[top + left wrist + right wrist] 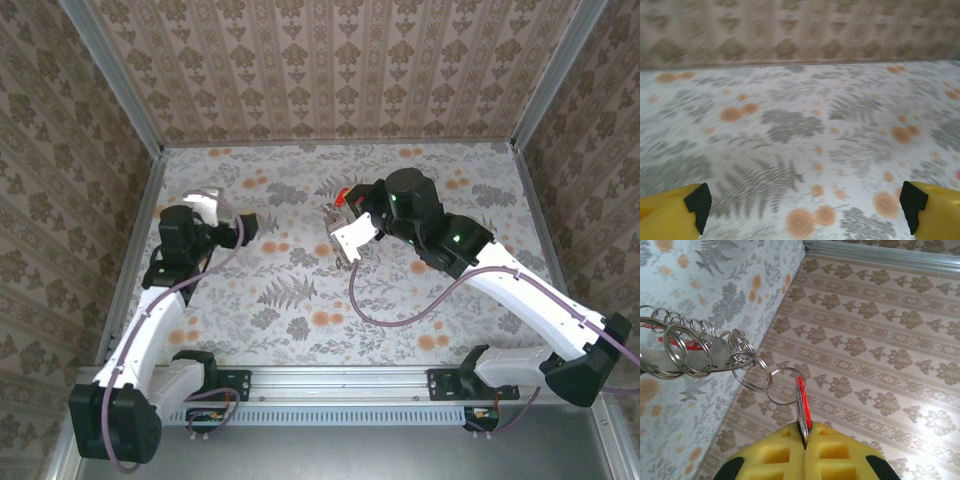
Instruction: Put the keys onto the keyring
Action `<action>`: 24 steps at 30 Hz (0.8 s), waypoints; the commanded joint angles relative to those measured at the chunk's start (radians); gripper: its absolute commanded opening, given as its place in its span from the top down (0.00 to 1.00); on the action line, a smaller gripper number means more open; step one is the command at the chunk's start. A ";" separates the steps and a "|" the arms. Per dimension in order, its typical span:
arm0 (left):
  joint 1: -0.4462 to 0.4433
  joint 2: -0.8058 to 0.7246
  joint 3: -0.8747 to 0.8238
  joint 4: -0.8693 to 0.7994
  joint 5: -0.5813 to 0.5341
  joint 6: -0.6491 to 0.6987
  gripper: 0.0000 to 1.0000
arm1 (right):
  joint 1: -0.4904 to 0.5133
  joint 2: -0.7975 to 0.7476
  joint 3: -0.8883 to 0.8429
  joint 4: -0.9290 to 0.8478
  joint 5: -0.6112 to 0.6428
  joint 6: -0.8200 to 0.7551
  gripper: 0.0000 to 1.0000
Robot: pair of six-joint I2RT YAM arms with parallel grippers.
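counter (300, 300): floral top, nothing under the left arm

left fingers (697, 202): spread fully wide, empty, over bare counter on the left side, well apart from the work

right fingers (775, 450): closed tight on the thin edge of one red-headed key (801, 400), near mid-counter

keyring (685, 360): seen edge-on out to the side of the right fingers, loaded with small split rings (752, 370) that link it down to the pinched key; can't tell if it rests on the counter or hangs

other keys (670, 340): red heads showing behind the coils, on the ring side

risks as I judge them:
- grip is tip-only on a thin flat key, so the pull of the ring cluster could twist or slip it out
- loose split-ring chain can swing or tangle on any move
- nothing steadies the keyring, and the left arm has a long approach and may knock the cluster
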 commanded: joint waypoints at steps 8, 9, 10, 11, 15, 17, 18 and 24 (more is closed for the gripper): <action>0.187 -0.014 0.064 -0.208 -0.024 -0.343 0.00 | 0.114 0.196 0.151 0.073 -0.185 0.301 1.00; 0.186 -0.014 0.072 -0.222 -0.036 -0.338 0.00 | 0.126 0.221 0.159 0.104 -0.198 0.349 1.00; 0.188 -0.015 0.080 -0.234 -0.052 -0.337 0.00 | 0.142 0.248 0.169 0.137 -0.202 0.403 1.00; 0.193 -0.014 0.086 -0.237 -0.058 -0.338 0.00 | 0.158 0.270 0.180 0.152 -0.203 0.437 1.00; 0.231 0.023 0.144 -0.273 -0.051 -0.362 0.00 | 0.238 0.383 0.229 0.218 -0.134 0.534 1.00; 0.245 0.045 0.189 -0.341 -0.076 -0.362 0.00 | 0.258 0.429 0.236 0.285 -0.115 0.643 1.00; 0.250 0.053 0.212 -0.379 -0.112 -0.357 0.00 | 0.261 0.447 0.236 0.309 -0.115 0.703 1.00; 0.249 0.054 0.245 -0.418 -0.170 -0.322 0.00 | 0.220 0.510 0.101 0.422 -0.090 0.876 1.00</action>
